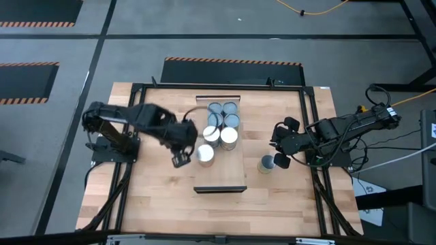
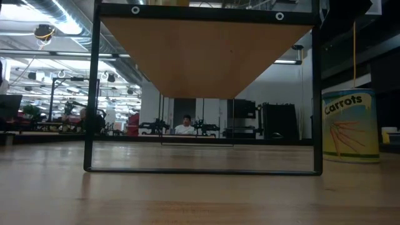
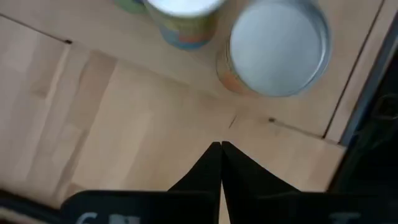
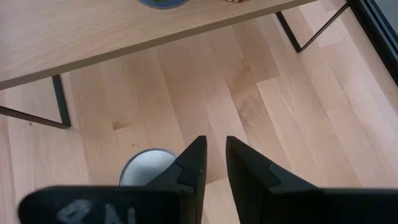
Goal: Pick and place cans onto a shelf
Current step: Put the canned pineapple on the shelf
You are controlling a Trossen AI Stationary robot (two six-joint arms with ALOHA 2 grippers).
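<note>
The shelf (image 1: 221, 178) is a pale board on a black frame at the table's middle; the low view shows its underside (image 2: 206, 56). Several cans (image 1: 223, 121) stand on its far half, the nearest a white-topped one (image 1: 205, 155). A can with a carrots label (image 1: 267, 164) stands on the table right of the shelf, also in the low view (image 2: 350, 125). My left gripper (image 1: 180, 160) is shut and empty, just left of the shelf, by two cans (image 3: 277, 46). My right gripper (image 1: 281, 162) is open by a narrow gap, beside the carrots can (image 4: 146, 169).
The shelf's black legs (image 2: 90, 125) and cross bars stand on the table. A black frame (image 1: 310, 129) runs around the tabletop. The shelf's near half and the table's near part (image 1: 218, 211) are bare wood.
</note>
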